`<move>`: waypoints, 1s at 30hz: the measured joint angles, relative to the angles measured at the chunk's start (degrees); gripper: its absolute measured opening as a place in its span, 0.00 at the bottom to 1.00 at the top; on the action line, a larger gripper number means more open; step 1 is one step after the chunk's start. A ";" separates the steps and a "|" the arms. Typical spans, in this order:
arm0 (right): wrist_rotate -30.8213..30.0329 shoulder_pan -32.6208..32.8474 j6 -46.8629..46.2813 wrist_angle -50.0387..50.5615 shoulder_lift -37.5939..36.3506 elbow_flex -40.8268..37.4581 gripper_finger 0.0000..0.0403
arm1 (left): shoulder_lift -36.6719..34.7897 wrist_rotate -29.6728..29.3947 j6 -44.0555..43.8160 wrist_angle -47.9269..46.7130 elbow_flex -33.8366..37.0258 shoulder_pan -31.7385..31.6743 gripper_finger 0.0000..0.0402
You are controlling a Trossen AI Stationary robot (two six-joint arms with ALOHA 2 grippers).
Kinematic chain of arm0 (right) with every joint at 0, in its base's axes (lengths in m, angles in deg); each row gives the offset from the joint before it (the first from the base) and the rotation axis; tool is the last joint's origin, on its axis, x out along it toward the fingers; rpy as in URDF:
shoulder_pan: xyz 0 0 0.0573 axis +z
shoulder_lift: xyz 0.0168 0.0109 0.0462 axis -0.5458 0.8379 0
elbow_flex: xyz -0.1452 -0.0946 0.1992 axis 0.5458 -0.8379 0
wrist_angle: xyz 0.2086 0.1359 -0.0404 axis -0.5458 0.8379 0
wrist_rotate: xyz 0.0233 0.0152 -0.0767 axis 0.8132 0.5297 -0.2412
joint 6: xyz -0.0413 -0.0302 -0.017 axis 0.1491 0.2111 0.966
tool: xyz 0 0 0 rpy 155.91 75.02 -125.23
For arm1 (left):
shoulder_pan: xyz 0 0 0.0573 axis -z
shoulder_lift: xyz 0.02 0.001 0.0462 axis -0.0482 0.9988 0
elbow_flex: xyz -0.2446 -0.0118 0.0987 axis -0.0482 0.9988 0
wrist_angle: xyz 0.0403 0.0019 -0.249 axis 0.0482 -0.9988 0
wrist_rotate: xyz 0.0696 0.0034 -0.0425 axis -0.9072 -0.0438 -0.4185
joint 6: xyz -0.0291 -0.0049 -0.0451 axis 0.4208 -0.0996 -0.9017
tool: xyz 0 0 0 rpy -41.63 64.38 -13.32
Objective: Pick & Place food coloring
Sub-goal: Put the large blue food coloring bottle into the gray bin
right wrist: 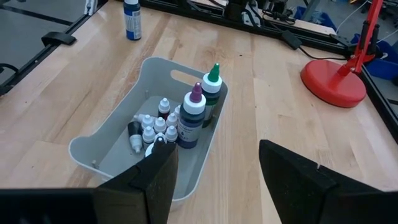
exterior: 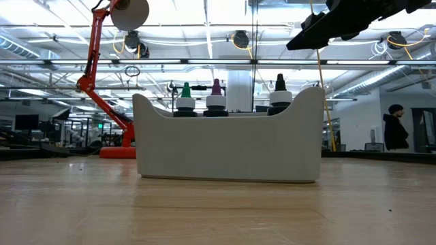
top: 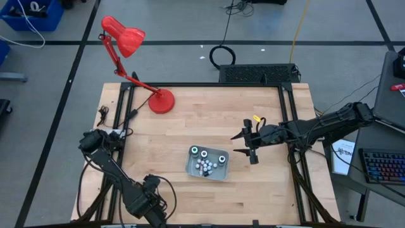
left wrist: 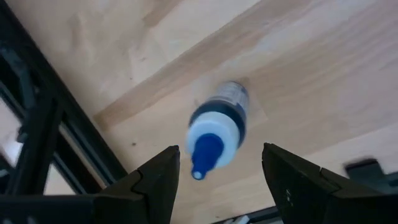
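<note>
Bottle [left wrist: 216, 127] stands near the table edge under the open left end effector [left wrist: 217, 180] — right end effector [right wrist: 214, 171] open too.

Grey floor [top: 190, 25] w/ black tape lines; ceiling lights [exterior: 238, 37] overhead.

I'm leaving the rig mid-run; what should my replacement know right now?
Left pincer: open, above a blue-capped bottle standing on the table's near-left corner, not gripping it.
Right pincer: open, empty, raised right of the tray.
Done: green-tipped, purple-tipped and black-capped bottles plus the small vials are in the tray.
Left: the blue-capped bottle.
</note>
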 joint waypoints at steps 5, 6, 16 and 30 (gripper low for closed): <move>0.01 0.00 0.00 0.00 0.00 0.00 0.53 | 0.00 -0.95 0.83 0.26 0.06 -0.01 0.57; 0.02 0.00 0.00 0.00 0.00 0.00 0.53 | 0.00 -1.00 1.01 0.26 0.06 -0.01 0.57; 0.02 0.00 -0.04 0.00 0.00 0.00 0.53 | 0.00 -1.46 -0.91 0.29 0.06 -0.01 0.57; 0.04 0.00 -0.07 0.02 0.00 0.00 0.53 | 0.00 1.60 -0.67 4.70 3.85 -0.02 0.57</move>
